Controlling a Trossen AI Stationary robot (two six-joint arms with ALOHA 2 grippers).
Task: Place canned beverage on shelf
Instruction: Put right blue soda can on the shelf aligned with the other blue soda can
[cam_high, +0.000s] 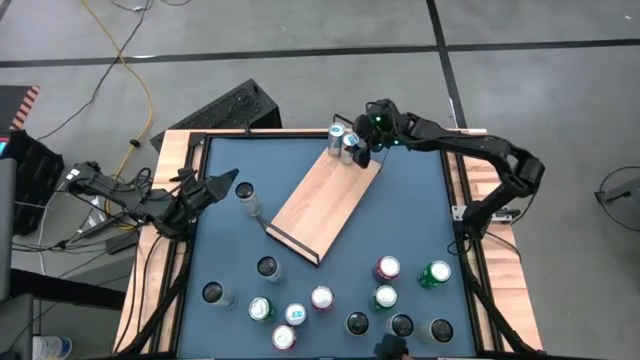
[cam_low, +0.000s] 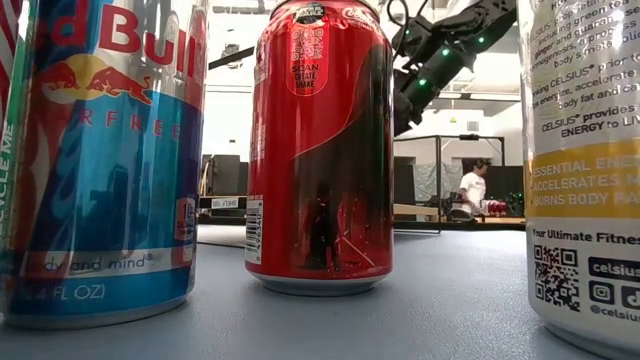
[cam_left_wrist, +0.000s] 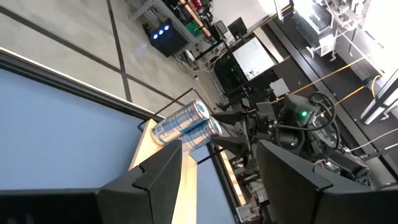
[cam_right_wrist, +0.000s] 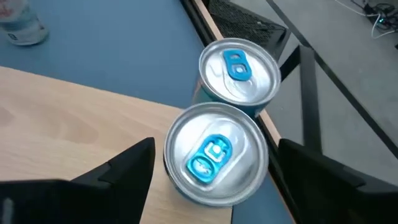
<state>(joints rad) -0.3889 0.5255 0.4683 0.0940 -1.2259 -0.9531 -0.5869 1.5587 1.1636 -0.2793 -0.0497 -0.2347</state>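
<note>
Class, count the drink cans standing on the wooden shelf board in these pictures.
2: two silver cans with blue tabs, one at the light-wood shelf board's far corner, the other beside it. None seems hidden.

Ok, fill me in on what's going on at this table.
The robot is stocking cans onto the shelf, a wooden board lying aslant on the blue table. The right gripper hangs open over the board's far end, fingers either side of one of two blue-tabbed cans standing together there. The left gripper waits at the table's left side. More cans stand along the near edge.
</note>
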